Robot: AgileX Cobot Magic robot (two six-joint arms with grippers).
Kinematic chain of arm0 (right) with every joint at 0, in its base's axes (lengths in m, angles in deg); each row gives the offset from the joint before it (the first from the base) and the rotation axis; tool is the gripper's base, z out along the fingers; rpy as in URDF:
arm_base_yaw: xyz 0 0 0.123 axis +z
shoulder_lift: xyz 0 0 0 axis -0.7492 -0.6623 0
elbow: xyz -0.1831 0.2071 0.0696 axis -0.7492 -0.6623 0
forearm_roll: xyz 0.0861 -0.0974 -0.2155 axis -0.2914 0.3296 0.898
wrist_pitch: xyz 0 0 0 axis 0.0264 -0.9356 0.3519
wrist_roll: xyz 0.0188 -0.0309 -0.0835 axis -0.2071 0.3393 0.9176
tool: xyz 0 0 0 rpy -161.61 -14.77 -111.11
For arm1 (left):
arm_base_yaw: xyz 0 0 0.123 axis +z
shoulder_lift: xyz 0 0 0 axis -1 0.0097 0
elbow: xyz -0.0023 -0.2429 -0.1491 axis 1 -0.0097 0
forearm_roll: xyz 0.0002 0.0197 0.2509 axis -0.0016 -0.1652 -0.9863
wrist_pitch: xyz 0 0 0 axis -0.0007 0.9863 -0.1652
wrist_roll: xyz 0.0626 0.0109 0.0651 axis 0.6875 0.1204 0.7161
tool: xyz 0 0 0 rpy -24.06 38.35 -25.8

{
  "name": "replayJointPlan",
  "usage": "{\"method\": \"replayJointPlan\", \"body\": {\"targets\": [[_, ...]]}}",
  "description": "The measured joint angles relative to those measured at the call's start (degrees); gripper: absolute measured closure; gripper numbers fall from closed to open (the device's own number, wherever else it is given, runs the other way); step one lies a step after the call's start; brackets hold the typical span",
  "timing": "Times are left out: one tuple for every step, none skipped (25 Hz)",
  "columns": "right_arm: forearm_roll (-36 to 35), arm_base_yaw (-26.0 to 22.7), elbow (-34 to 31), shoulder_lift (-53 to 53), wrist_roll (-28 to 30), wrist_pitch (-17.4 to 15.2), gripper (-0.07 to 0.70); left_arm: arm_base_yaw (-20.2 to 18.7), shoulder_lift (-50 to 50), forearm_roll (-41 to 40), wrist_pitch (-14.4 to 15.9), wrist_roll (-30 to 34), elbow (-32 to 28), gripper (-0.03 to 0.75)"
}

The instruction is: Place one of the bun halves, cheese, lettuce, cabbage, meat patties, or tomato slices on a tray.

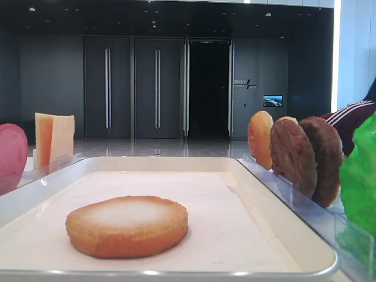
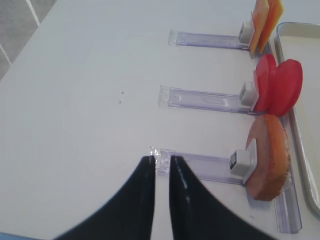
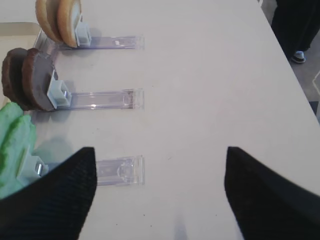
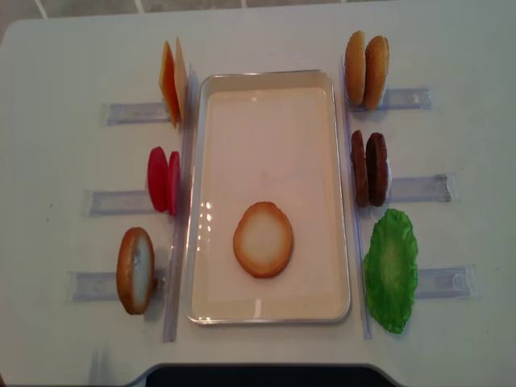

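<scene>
One bun half (image 4: 263, 239) lies flat, pale face up, on the liner of the white tray (image 4: 270, 78), toward its near end. The left end effector (image 2: 161, 172) hangs over the bare desk (image 2: 90, 90) with its fingers pressed together, gripping nothing, just at the end of a clear rack (image 2: 200, 167) that carries another bun half (image 2: 270, 157). The right end effector (image 3: 157, 187) is spread wide and empty.

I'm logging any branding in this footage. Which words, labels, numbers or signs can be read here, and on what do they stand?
None can be read.
Wall sign right of the dark doorway: pale lettering, too small and blurred to read.
Small lit screen on the same wall: a picture shows, no legible text.
Tray, clear racks and food pieces: no printing visible.
</scene>
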Motion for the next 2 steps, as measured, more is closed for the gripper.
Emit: {"method": "replayJointPlan", "body": {"targets": [[0.00, 0.00, 0.00, 0.00, 0.00, 0.00, 0.097, 0.00, 0.00, 0.00, 0.00, 0.00, 0.00, 0.639], [0.00, 0.00, 0.00, 0.00, 0.00, 0.00, 0.097, 0.00, 0.00, 0.00, 0.00, 0.00, 0.00, 0.639]]}}
